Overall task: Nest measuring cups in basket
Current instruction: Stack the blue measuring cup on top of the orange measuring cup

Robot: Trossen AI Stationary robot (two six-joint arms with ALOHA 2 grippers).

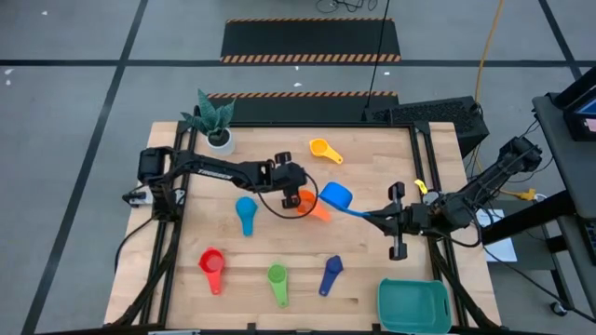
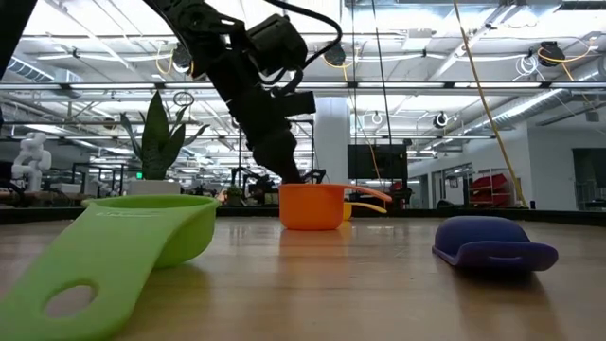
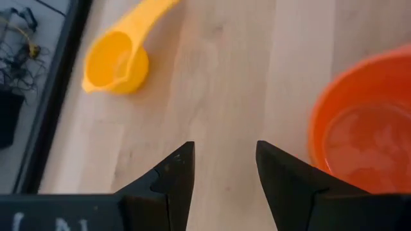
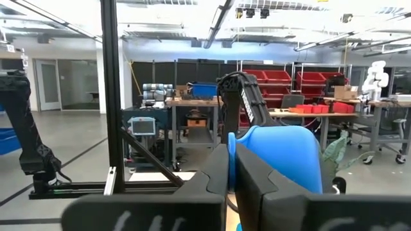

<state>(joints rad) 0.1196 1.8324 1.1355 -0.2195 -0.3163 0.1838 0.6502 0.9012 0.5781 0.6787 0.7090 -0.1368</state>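
Over the wooden worktop point(image 1: 372, 270), right tool point(image 4: 232, 168) pinches a light blue plastic measuring cup point(image 1: 336, 195)'s handle; left tool point(image 3: 225, 168) hangs open beside the orange plastic cup point(image 3: 367, 122).

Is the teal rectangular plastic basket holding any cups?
Empty: the high view shows the teal rectangular plastic basket with a bare floor and no cup inside.

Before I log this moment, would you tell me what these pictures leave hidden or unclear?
- Orange cup, high view: partly covered by the left gripper, so any contact is unclear.
- Basket, high view: its near edge is cut off by the frame.
- Large light blue cup, right wrist view: the right gripper hides its handle.
- Dark blue cup, low view: its handle cannot be made out.
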